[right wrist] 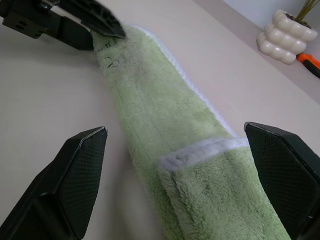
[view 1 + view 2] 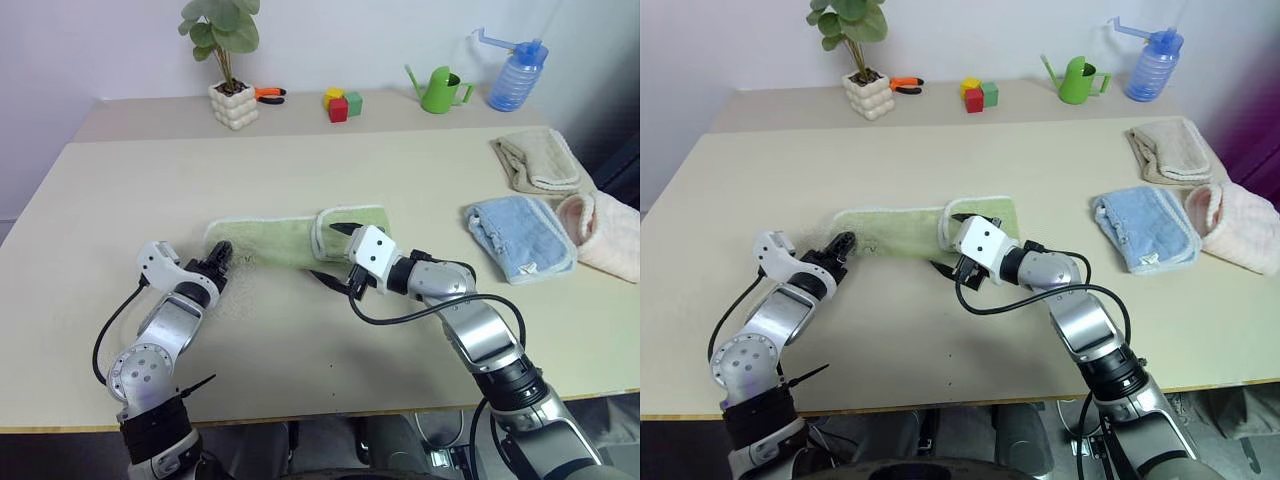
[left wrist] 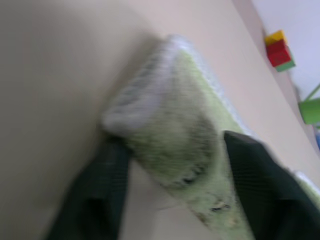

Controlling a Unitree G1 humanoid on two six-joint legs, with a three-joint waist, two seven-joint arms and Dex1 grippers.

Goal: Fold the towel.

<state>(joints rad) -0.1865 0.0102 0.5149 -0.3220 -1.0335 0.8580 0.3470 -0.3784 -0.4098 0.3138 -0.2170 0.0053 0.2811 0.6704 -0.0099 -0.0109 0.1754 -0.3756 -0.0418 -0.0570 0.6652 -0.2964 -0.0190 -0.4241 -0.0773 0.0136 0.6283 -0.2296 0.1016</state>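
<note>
The light green towel (image 2: 270, 240) lies as a long strip across the middle of the table (image 2: 300, 340). Its right end is folded back over itself (image 1: 225, 195), and the whitish edge shows. My left gripper (image 2: 222, 262) is at the strip's left end. In the left wrist view the towel's end (image 3: 170, 130) lies between my two black fingers (image 3: 260, 185), which are still closing. My right gripper (image 2: 333, 255) hovers by the folded right end. Its fingers (image 1: 75, 170) are spread wide with nothing held.
To the right lie a folded light blue towel (image 2: 518, 238), a beige one (image 2: 540, 160) and a pink one (image 2: 605, 232). Along the back stand a potted plant (image 2: 234, 103), orange pliers (image 2: 268, 95), coloured blocks (image 2: 342, 103), a green watering can (image 2: 440, 90) and a blue bottle (image 2: 518, 75).
</note>
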